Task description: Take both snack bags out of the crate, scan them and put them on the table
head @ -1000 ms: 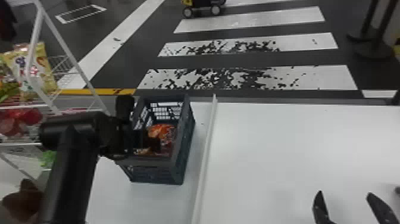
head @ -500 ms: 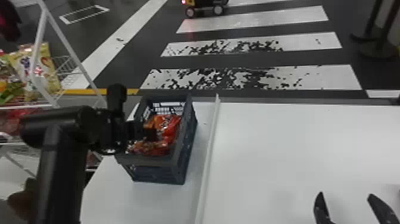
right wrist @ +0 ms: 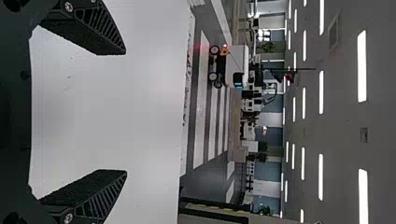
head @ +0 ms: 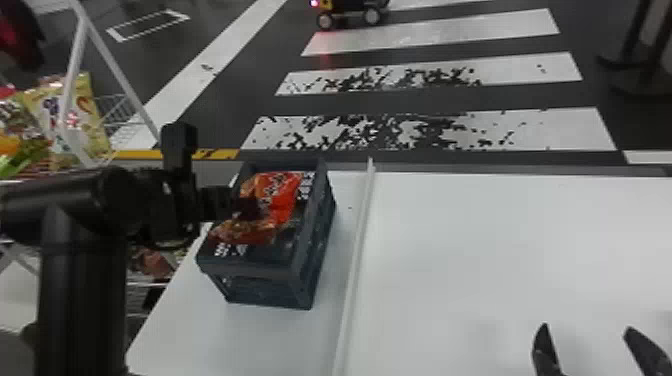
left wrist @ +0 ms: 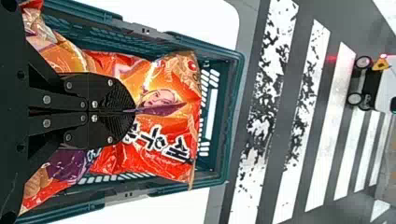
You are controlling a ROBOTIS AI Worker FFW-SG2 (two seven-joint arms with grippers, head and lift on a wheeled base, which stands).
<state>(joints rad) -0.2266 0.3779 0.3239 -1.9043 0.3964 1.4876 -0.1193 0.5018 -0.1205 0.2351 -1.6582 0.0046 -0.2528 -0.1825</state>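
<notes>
My left gripper (head: pixel 248 209) reaches over the left side of the dark crate (head: pixel 315 260), at an orange-red snack bag (head: pixel 282 192) that sits high in it. In the left wrist view the left gripper (left wrist: pixel 133 111) has its two fingers pressed together, pinching a fold of the red snack bag (left wrist: pixel 166 156). Another snack bag (left wrist: pixel 44 186) shows beneath and behind the fingers inside the crate (left wrist: pixel 231 116). Over the white table at the lower right, my right gripper (head: pixel 587 345) stands open and holds nothing; its spread fingers frame bare table in the right wrist view, gripper (right wrist: pixel 123 112).
A raised white strip (head: pixel 357 250) runs along the table (head: pixel 475 260) right of the crate. At the left stands a wire rack (head: pixel 112 107) with other snack bags (head: pixel 90 117). A small wheeled robot (head: pixel 350 10) is on the floor beyond.
The left arm has risen. The orange-red bag shows more fully and higher in the crate than before. The right gripper has stayed nearly still.
</notes>
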